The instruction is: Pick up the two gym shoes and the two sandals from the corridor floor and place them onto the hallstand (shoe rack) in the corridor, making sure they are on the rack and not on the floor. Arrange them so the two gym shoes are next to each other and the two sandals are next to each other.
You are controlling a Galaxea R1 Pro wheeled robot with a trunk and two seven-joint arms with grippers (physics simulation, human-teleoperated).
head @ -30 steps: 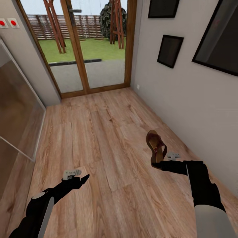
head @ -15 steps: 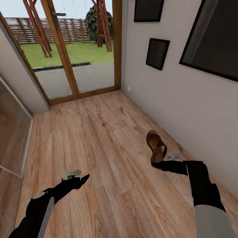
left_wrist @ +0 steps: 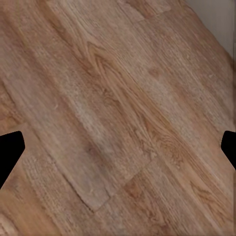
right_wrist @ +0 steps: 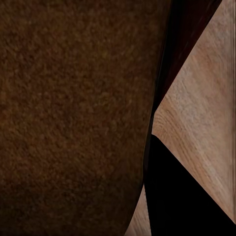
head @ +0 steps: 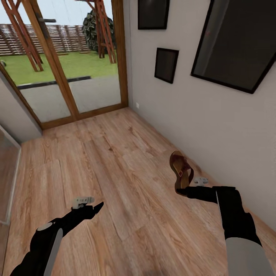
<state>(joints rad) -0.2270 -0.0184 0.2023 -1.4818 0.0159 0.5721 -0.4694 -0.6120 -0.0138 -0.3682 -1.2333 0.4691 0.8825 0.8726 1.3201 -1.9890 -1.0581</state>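
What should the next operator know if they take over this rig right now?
Right gripper: shut on one sandal, held in the air above the corridor floor, close to the right-hand wall.
Left gripper: open and holding nothing, over bare planks.
Done: one sandal picked up.
Left: the hallstand, the other sandal and both gym shoes are out of frame here; the glass doors lie ahead. Find the rack, set this sandal on it, then check on the other three shoes.
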